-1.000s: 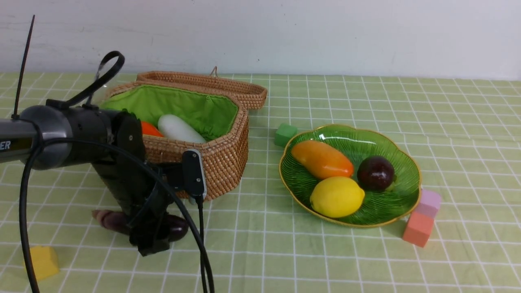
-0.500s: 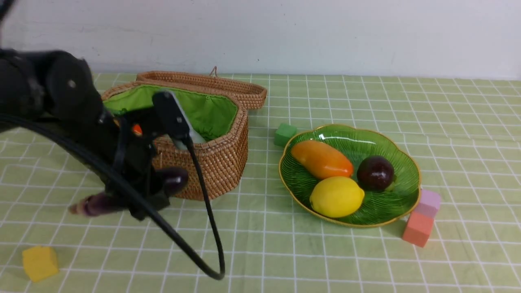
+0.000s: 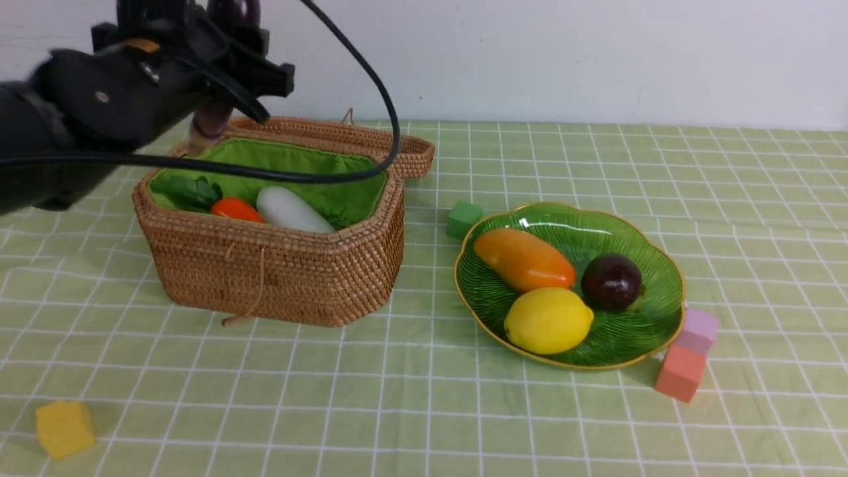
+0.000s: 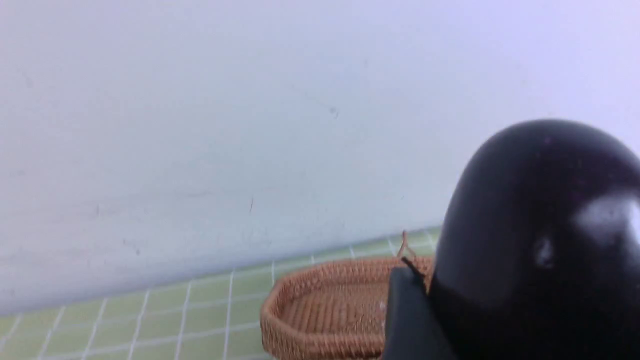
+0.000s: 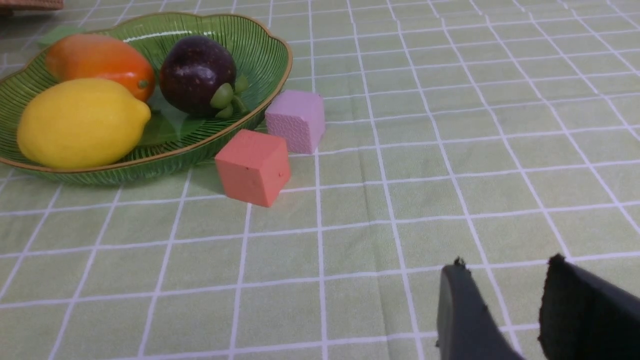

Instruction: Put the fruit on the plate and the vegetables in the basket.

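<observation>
The left hand [image 3: 222,40] grips the eggplant [image 4: 540,240] high over the basket [image 3: 278,265], where carrot [image 3: 236,209] and radish [image 3: 291,209] already lie. The plate [image 3: 656,265] holds mango [image 3: 523,260], lemon [image 3: 548,320] and purple fruit [image 3: 611,281]. The right hand [image 5: 505,310] is slightly open, empty. No cucumber visible.

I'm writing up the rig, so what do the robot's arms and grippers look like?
The left arm is glossy black with rounded housings, a small orange marking and a thick black cable looping off it. The right gripper shows two flat dark-grey fingers with slightly ragged tips.
</observation>
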`<action>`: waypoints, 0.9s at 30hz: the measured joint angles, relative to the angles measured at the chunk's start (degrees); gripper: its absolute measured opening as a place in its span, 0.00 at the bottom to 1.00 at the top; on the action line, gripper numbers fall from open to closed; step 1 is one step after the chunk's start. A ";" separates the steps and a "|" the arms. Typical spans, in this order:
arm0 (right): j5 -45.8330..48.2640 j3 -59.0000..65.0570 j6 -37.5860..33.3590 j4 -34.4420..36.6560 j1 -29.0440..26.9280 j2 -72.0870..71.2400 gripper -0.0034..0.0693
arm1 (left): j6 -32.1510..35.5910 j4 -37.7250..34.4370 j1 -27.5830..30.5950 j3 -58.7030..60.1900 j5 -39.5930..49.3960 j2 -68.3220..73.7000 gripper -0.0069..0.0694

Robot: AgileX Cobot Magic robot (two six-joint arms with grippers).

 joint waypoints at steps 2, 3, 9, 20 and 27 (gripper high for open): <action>0.00 0.00 0.00 0.00 0.00 0.00 0.38 | -0.59 -0.87 -0.06 0.00 0.78 2.45 0.61; 0.00 0.00 0.00 0.00 0.00 0.00 0.38 | -0.77 -0.94 -0.06 0.00 1.10 2.67 0.61; 0.00 0.00 0.00 0.00 0.00 0.00 0.38 | -4.01 -1.10 -0.10 -0.33 2.36 4.16 0.66; 0.00 0.00 0.00 0.00 0.00 0.00 0.38 | -4.38 -1.26 -0.10 -0.45 20.87 -5.84 0.89; 0.00 0.00 0.00 0.00 0.00 0.00 0.38 | -4.42 6.36 -0.10 -0.45 53.34 -12.63 0.52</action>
